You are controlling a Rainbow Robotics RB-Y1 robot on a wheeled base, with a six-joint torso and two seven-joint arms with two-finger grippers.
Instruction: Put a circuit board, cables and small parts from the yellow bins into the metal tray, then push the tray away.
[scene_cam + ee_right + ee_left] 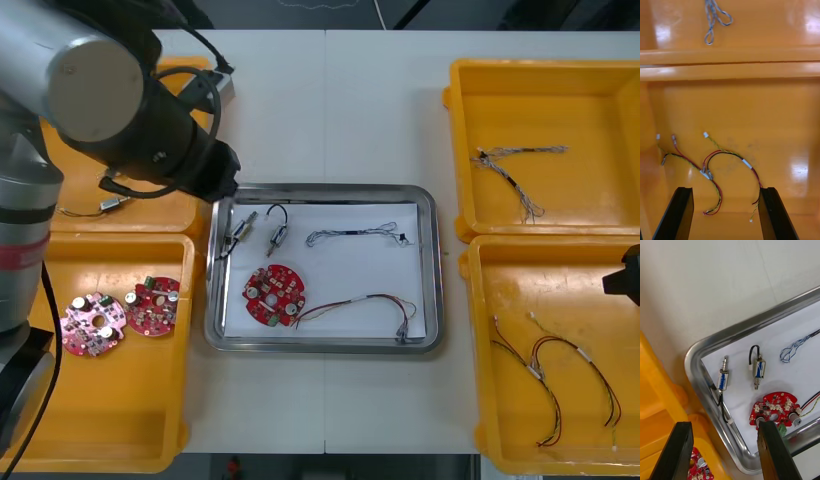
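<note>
left end effector (724, 424) parted above tray (695, 352)

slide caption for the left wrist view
Open left gripper over the metal tray corner, by two small metal parts and a red circuit board

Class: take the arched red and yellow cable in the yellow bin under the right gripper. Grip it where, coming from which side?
Probably the white sleeve on the red and yellow cable, from straight above with the open right gripper: it lies flat on the yellow bin floor, clear of the neighbouring cable there.
</note>
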